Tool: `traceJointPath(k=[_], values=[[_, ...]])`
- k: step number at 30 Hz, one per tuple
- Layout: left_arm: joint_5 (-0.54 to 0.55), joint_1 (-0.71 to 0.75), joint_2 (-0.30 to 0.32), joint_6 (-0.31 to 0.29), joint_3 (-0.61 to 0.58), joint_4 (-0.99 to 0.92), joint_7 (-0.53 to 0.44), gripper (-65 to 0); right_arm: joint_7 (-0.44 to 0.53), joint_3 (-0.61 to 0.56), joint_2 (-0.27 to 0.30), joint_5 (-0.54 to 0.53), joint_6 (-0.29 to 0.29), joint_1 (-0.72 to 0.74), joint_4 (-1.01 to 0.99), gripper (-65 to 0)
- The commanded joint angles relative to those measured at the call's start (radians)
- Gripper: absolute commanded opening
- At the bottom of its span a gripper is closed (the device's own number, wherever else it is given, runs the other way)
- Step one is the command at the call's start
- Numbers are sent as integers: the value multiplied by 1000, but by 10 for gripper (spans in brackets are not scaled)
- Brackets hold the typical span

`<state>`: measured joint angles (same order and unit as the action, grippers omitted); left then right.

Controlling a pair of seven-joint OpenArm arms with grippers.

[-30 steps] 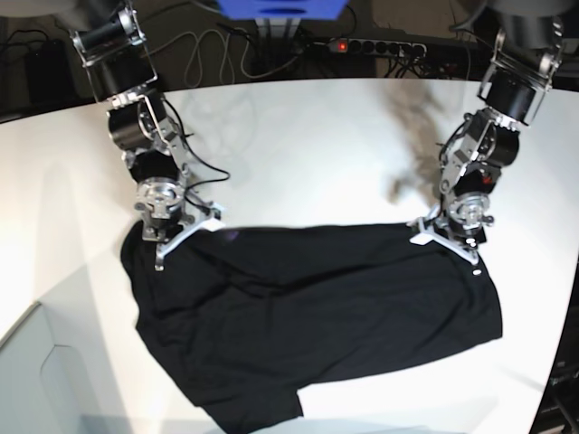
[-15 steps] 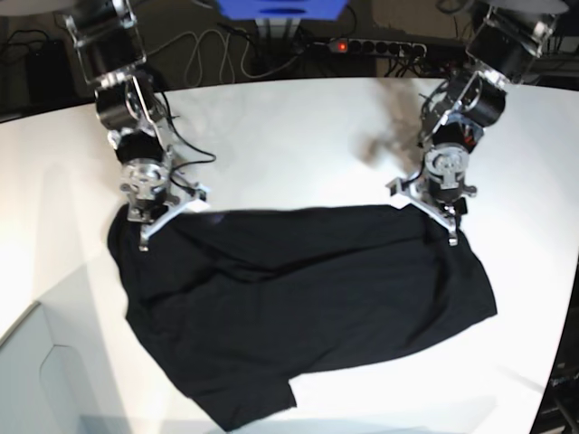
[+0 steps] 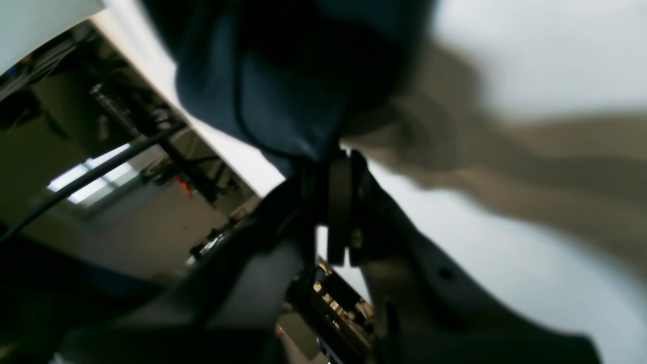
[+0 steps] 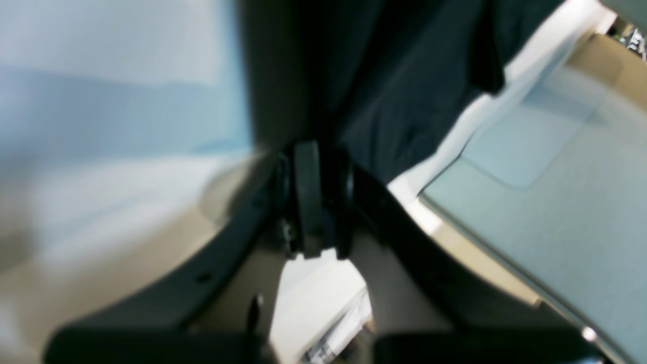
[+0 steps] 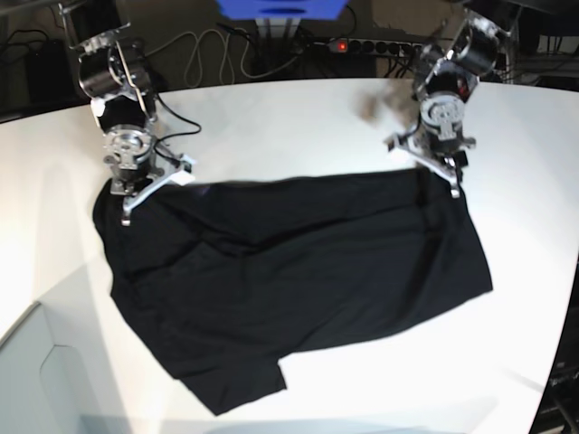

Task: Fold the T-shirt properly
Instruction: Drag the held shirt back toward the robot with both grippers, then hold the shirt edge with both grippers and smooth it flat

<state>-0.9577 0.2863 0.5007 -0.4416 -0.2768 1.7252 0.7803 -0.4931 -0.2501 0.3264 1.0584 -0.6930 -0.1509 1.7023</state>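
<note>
While the black T-shirt (image 5: 298, 280) is lying spread over the white table (image 5: 289, 127), plain side up, both arms are holding its far edge, one at each end. On the base view's right, the left gripper (image 5: 432, 174) is clenching a corner of the cloth, and the left wrist view is showing dark fabric (image 3: 283, 91) bunching out from between its pressed-together fingers (image 3: 339, 202). On the base view's left, the right gripper (image 5: 136, 194) is pinching the opposite corner, with its fingers (image 4: 308, 202) squeezing a fold of the shirt (image 4: 414, 81) in the right wrist view. Between the two grips the far edge is running nearly straight, and one sleeve is trailing toward the near edge of the table.
</note>
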Motion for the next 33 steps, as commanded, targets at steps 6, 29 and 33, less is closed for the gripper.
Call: traceJointPath(k=[6, 29, 33], values=[[-30, 69, 8, 16, 7, 97, 3, -648, -14, 31, 26, 9, -5, -69, 87, -645], [-30, 253, 97, 17, 80, 204, -2, -648, -184, 31, 46, 10, -5, -295, 230, -644], [-30, 301, 92, 17, 77, 221, -8, -648, -221, 25, 35, 12, -5, -333, 262, -644]])
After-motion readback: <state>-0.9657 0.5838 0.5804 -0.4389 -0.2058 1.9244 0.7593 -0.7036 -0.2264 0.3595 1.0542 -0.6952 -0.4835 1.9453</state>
